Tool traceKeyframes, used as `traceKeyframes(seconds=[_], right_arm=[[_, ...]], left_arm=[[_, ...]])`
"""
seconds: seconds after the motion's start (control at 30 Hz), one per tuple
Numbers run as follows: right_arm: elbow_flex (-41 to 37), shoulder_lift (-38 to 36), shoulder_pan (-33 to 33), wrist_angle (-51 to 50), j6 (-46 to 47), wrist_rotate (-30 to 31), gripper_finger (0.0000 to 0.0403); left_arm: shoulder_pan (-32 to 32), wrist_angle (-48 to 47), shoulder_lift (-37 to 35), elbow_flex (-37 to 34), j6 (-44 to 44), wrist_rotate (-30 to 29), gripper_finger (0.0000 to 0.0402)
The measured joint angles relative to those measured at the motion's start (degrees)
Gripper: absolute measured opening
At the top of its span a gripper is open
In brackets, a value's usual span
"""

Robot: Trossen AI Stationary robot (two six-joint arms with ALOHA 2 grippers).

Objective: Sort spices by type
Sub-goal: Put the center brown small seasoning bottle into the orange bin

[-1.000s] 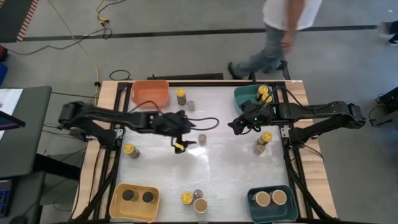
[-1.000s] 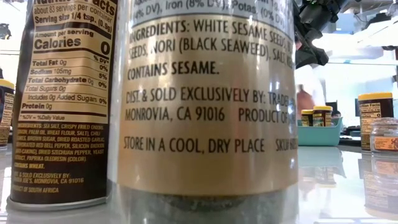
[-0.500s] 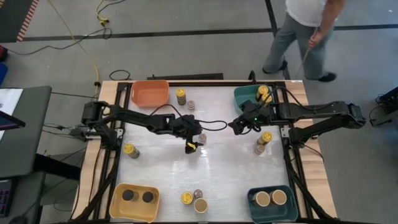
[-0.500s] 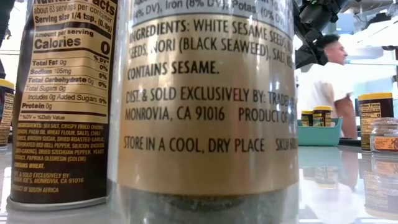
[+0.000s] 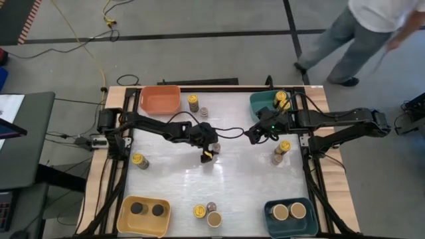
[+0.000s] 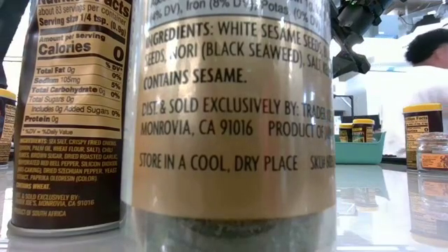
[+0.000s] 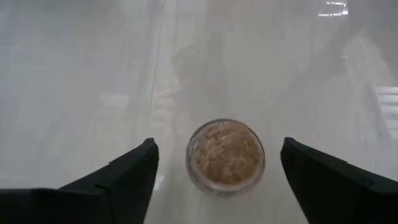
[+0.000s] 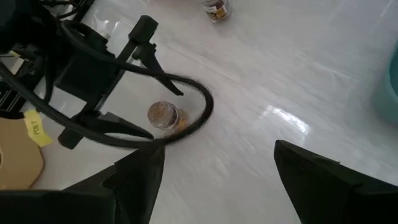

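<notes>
— Fingers first: how did the left gripper (image 7: 214, 165) stand?

— Spread wide, jaws apart and gripping nothing. Between the two dark fingers (image 7: 118, 177), clear of both, stood a small grey-topped jar (image 7: 225, 155). A second before, that gripper hung further left over bare table, with the jar off beyond its fingertips; it had travelled right until the jar sat between the fingers. The jaws had narrowed a little on the way.

— What did the jar look like?

— Round and glassy, a clear top showing pale tan flakes, on a glossy white table (image 7: 74, 74) that mirrored the arm above it.

— And the right gripper (image 8: 214, 168)?

— Also released, holding nothing, fingers apart. It had not shifted. Beyond its fingertips lay the same small jar (image 8: 163, 116), with the left arm's black cable (image 8: 186, 93) looped round it and a second small jar (image 8: 216, 9) further off.

— Anything else changed?

— A person (image 5: 372, 33) walking behind the table had moved further right.

— What did the views not share?

— Only the high view showed all the bins: orange bin (image 5: 160, 99), yellow bin (image 5: 143, 216) and two teal bins (image 5: 260, 101), with jars scattered between. The low view was blocked by two close jars, a dark-labelled one (image 6: 70, 112) and a tan-labelled one (image 6: 234, 112) whose printed ingredients no other view showed.
</notes>
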Motion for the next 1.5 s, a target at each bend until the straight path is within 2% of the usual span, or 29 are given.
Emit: traceKeyframes(seconds=[0.4, 0.7, 0.83, 0.97, 1.13, 1.27, 1.4, 1.5], right_arm=[[0.0, 0.0, 0.0, -0.17, -0.2, -0.01, 0.0331], [0.0, 0.0, 0.16, -0.66, -1.54, -0.02, 0.0331], [0.0, 0.0, 0.17, -1.42, -3.55, -0.02, 0.0331], [0.0, 0.0, 0.15, -1.41, -6.26, -0.62, 0.0331], [0.0, 0.0, 0.14, -1.43, -9.03, -0.7, 0.0331], [0.0, 0.0, 0.02, -1.1, -9.12, -0.7, 0.0331], [0.0, 0.0, -0.64, -0.86, -9.84, -0.7, 0.0331], [0.0, 0.0, -1.74, 0.27, -9.94, -0.68, 0.0331]], left_arm=[[-0.17, 0.08, -0.04, 0.02, -1.66, -0.19, 0.0166], [-0.17, -2.01, -1.74, -0.02, -9.74, -0.21, 0.0165], [1.14, -9.86, -7.98, -0.02, -12.91, -2.83, 0.0166], [3.8, -17.75, -16.79, -0.25, -15.23, -8.77, 0.0166], [9.52, -22.12, -29.7, -3.1, -18.33, -14.23, 0.0165], [17.97, -23.92, -38.45, -7.71, -19.8, -14.65, 0.0165], [28.19, -23.49, -43.44, -13.02, -20.08, -14.72, 0.0165], [35.24, -21.75, -44.34, -15.5, -19.08, -13.58, 0.0167]])
